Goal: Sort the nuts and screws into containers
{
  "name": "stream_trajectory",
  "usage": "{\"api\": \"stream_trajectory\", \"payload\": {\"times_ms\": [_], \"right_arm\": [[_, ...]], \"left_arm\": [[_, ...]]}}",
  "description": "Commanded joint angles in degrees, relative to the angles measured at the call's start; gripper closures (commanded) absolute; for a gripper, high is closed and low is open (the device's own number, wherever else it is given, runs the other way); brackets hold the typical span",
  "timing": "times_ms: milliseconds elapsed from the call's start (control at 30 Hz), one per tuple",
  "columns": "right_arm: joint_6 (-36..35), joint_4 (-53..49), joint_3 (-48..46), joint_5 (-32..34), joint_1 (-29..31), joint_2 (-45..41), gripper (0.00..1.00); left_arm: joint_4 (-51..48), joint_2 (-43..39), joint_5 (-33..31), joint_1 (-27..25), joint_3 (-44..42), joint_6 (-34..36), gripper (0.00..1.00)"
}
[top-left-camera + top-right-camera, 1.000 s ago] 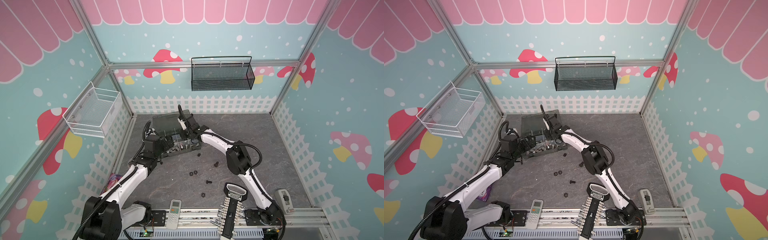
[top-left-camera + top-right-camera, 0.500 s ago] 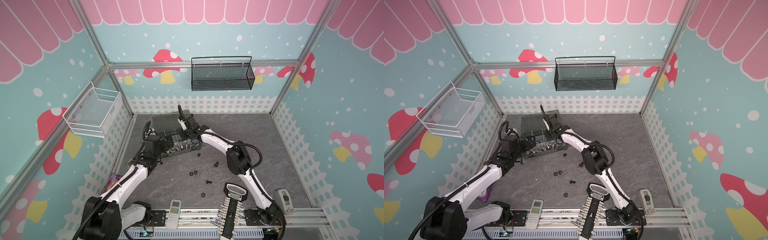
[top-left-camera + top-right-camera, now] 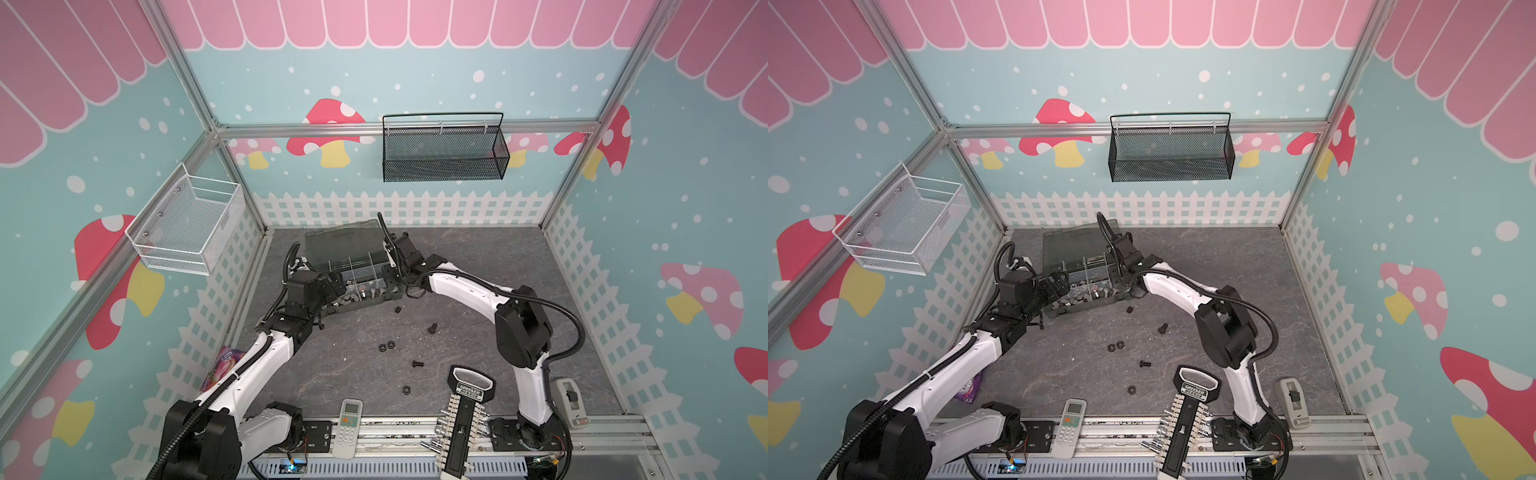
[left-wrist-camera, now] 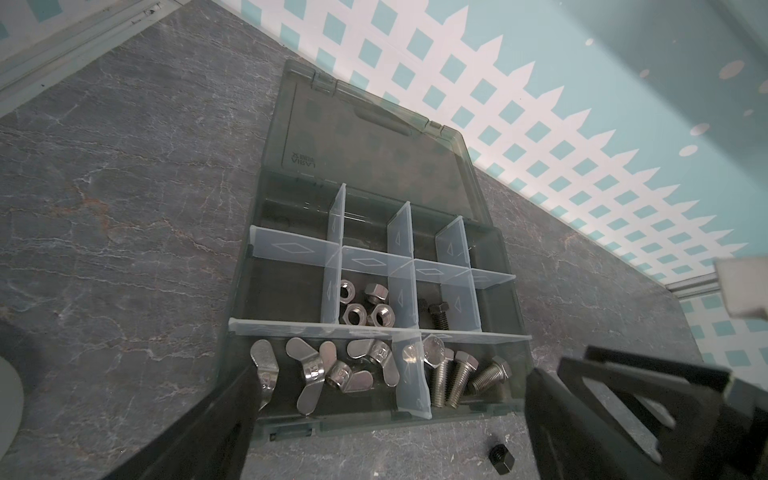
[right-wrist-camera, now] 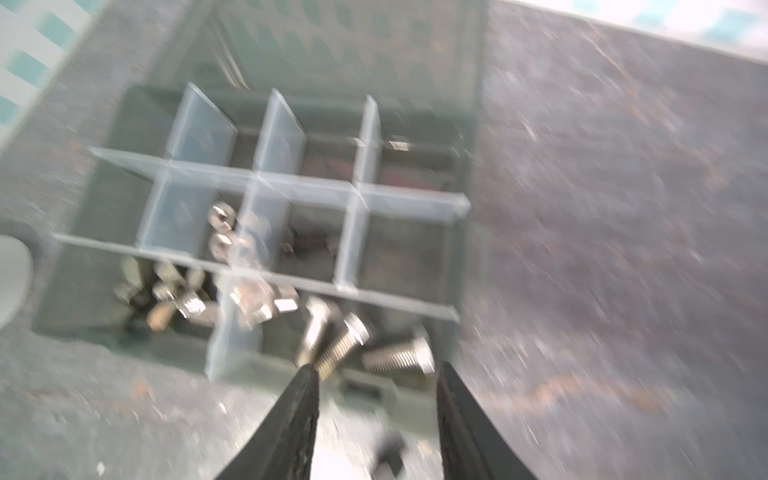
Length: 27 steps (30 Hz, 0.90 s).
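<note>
Lying loose — black nuts (image 3: 386, 345), screws (image 3: 432, 328); remote (image 3: 350, 422), socket rack (image 3: 463, 419) crowding front edge.

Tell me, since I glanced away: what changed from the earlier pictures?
The right gripper moved sideways and up, opening wider. The right gripper is open and empty at the translucent dark-grey plastic organizer box; the left gripper, also open, and the loose black screws and nuts stayed put.

A robot lab cell — aluminium frame (image 3: 257, 132), mushroom-print walls (image 3: 415, 75) (rather toy-like), mounting rail (image 3: 395, 434).
</note>
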Motion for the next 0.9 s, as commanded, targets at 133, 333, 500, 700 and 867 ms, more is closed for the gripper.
{"api": "stream_trajectory", "payload": {"times_ms": [133, 333, 500, 700, 867], "right_arm": [[11.34, -0.83, -18.86, 5.09, 0.30, -11.78, 0.51], [18.51, -3.68, -27.53, 7.06, 0.30, -16.45, 0.50], [22.46, -4.77, -32.36, 6.77, 0.30, -18.04, 0.48], [23.41, -2.84, -34.12, 3.38, 0.30, -16.31, 0.48], [22.83, -1.33, -33.85, 1.65, 0.39, -14.60, 0.48]], "left_arm": [[0.53, 0.20, 0.31, 0.31, -0.13, -0.50, 0.00], [1.44, 0.80, 1.73, 0.32, -0.35, -1.49, 0.00], [2.03, 1.41, 2.55, 0.37, -0.48, -1.85, 0.00], [2.59, 2.04, 3.24, 0.38, -0.57, -2.29, 0.00], [2.41, 2.13, 3.14, 0.37, -0.57, -2.13, 0.00]]}}
